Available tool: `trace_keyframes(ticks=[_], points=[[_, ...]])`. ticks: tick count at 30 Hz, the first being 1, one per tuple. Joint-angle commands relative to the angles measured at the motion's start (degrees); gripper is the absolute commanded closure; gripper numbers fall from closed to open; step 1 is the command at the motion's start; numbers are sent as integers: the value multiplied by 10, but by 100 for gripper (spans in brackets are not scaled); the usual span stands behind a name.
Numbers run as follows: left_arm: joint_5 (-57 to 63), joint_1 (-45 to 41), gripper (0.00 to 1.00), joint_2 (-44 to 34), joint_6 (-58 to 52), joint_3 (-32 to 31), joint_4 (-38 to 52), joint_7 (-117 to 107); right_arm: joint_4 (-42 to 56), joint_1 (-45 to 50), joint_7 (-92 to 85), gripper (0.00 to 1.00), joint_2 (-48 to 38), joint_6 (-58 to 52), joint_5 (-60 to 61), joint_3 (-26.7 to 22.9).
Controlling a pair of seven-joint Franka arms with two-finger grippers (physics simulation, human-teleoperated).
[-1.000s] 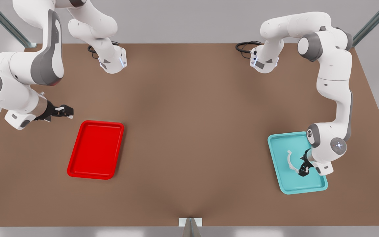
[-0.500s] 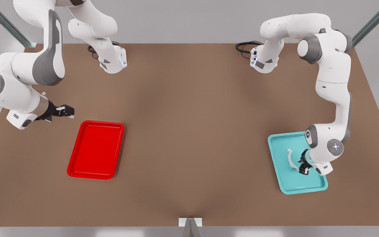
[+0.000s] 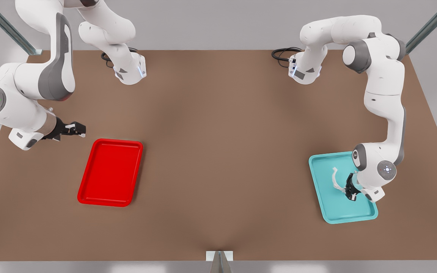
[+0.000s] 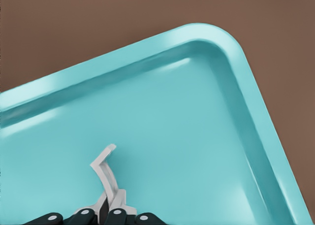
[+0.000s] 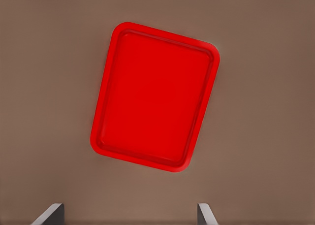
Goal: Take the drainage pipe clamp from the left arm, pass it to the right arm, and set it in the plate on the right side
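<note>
Now the drainage pipe clamp [image 3: 334, 179] is seen inside the teal tray [image 3: 324, 197] on the front view's right, where the left gripper [image 3: 350, 188] has been brought down onto it. Compared with a second ago, this gripper has been drawn in closer to the white strap, and its fingers [image 4: 114, 216], which stood apart beside the clamp's near end, appear narrowed onto that end. In the left wrist view the clamp [image 4: 106, 178] is seen rising from between the fingertips, with its free tab lifted off the tray floor [image 4: 197, 136]; the grip is judged to be made or nearly made, though full contact cannot be confirmed. No lift is yet shown, since the clamp is seen low over the tray. The right gripper [image 3: 75, 129] is held above the table [image 3: 218, 132] near the far corner of the red plate [image 3: 110, 172] on the front view's left, and it has shifted only slightly. Its fingers [image 5: 204, 216] are seen spread wide and holding nothing, with the plate [image 5: 155, 94] lying below them. The pickup is judged nearly complete; the lift, the handover and the placing in the plate remain to be done.
</note>
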Motion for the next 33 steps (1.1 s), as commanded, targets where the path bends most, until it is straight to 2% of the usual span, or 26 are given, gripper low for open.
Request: trace_keyframes(ticks=[1,4,5,6,8,12,13,15,18,21,23,27,33], points=[[-2,1,79,-3,-1,0,0,-33,1,0,-2,0,-1,2,0,0],[0,2,79,-4,0,0,0,-32,1,0,-2,0,-1,2,0,0],[0,1,79,-19,0,1,-3,-29,1,0,-2,0,-1,2,0,0],[-4,-12,79,-67,-49,1,-5,-27,1,0,-2,0,-1,1,0,0],[-10,-84,79,-131,-145,1,-5,-36,7,1,-2,0,5,1,4,1],[-31,-200,79,-170,-205,1,0,-120,51,40,9,0,61,2,29,7],[-44,-217,79,-167,-224,1,11,-159,67,57,10,0,79,4,35,7],[-54,-270,79,-102,-331,-1,143,-296,87,92,12,0,120,47,83,7],[-80,-331,79,-59,-334,-3,205,-447,85,156,110,0,156,138,109,7],[-78,-409,79,11,-327,-3,306,-590,78,197,170,0,173,195,134,7],[-78,-450,79,29,-304,-1,328,-692,78,219,179,0,191,245,159,7],[-80,-460,79,42,-249,-2,349,-756,68,251,181,0,211,318,173,7],[-82,-468,79,58,-211,-10,350,-846,52,284,180,0,217,353,192,15]])
